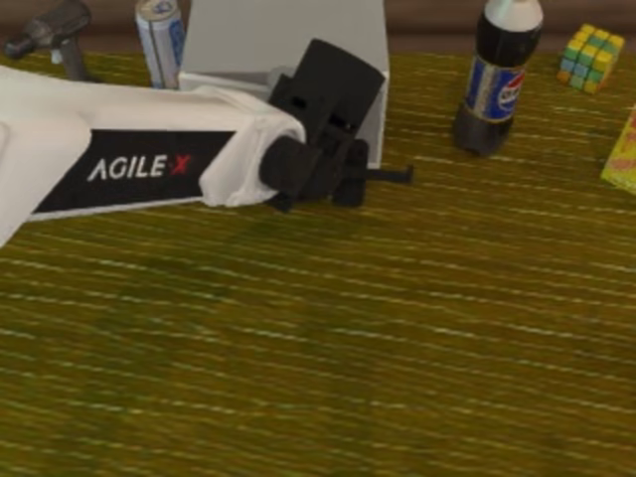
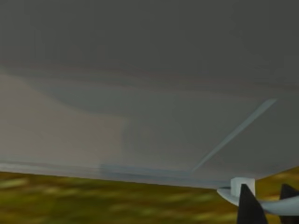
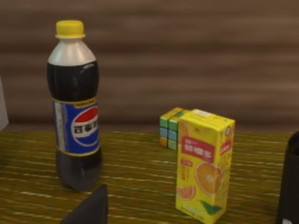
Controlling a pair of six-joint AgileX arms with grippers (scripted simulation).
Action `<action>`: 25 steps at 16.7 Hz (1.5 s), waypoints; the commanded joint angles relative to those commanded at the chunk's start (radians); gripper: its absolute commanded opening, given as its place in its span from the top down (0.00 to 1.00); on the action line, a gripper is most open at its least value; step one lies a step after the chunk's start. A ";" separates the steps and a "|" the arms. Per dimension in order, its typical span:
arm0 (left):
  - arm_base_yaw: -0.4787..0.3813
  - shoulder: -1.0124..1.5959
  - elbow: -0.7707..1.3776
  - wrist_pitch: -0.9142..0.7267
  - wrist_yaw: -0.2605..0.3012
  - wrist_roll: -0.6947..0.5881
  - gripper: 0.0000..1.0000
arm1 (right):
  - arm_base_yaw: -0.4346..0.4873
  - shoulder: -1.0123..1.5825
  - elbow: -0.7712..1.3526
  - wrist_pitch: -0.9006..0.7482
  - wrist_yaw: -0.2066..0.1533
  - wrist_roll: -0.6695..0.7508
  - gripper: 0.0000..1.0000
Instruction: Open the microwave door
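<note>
my left gripper [image 1: 393,177] is at the microwave [image 1: 288,40] front, fingers' state unclear; microwave door [image 2: 154,93] looks stiff, hinged, so i'd hook its edge strip.

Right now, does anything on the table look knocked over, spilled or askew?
Nothing stands out. The dark cola bottle, yellow juice carton, multicoloured puzzle cube and blue-white can all stand upright. The left gripper is at the boxy grey-white microwave front.

My desk [image 1: 328,358] is covered in an olive-yellow surface with fine pale streaks running across it. Behind its far edge stands a dark brown wall [image 3: 187,56] of horizontal planks, evenly and softly lit.
</note>
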 joint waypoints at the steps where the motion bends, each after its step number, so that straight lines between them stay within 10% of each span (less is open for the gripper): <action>1: 0.000 0.000 0.000 0.000 0.000 0.000 1.00 | 0.000 0.000 0.000 0.000 0.000 0.000 0.00; 25: 0.007 -0.026 -0.041 0.024 0.027 0.036 1.00 | 0.000 0.000 0.000 0.000 0.000 0.000 0.00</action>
